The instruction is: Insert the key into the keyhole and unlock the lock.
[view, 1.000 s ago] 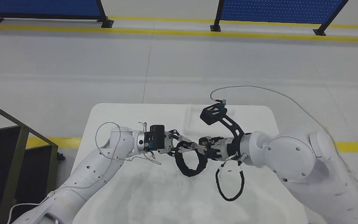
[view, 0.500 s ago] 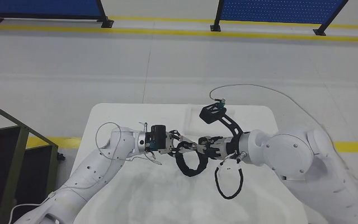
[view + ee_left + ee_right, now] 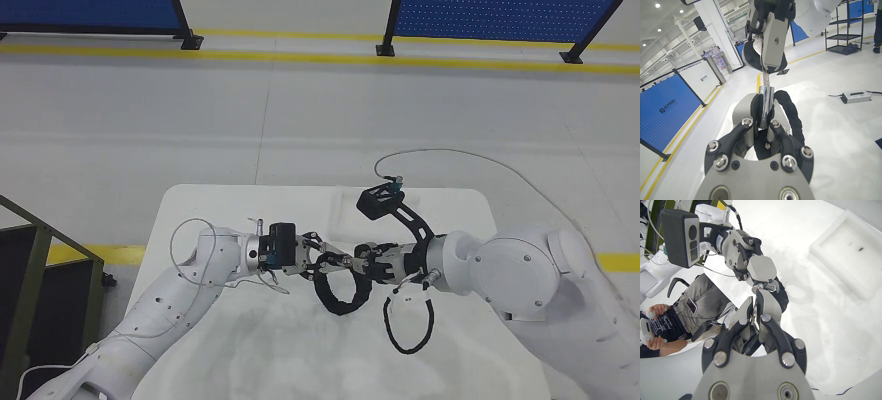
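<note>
Lock (image 3: 766,103): stiff, smooth chrome barrel, likely slippery; left gripper (image 3: 316,262) closed around it.
Key (image 3: 766,79): thin, probably light; right gripper (image 3: 755,298) pinches its head.

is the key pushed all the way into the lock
No, part of the key shows bare between the right tool and the lock cylinder.

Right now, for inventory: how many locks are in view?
1: the lock is held in the left gripper's fingers, with the key at its keyhole. More may be hidden.
</note>
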### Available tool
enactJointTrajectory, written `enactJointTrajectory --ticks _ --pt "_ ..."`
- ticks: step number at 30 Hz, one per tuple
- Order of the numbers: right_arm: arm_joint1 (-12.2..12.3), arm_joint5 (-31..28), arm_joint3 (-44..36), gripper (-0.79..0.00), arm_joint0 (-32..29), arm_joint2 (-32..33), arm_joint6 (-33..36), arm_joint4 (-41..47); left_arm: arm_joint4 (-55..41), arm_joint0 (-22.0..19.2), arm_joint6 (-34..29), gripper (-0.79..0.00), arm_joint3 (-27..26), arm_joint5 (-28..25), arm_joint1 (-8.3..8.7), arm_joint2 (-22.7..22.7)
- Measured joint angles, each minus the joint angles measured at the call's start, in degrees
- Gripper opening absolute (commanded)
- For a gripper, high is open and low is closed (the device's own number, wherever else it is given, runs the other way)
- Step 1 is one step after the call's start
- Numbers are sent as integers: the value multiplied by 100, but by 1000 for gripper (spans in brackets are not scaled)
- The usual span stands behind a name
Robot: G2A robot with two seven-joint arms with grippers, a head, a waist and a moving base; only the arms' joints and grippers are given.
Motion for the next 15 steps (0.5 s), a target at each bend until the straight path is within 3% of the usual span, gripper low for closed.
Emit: enactJointTrajectory --ticks 15 --pt "26 51 21 -785 77 -167 -51 -77 -11 35 4 -785 -16 -61 -15 -66"
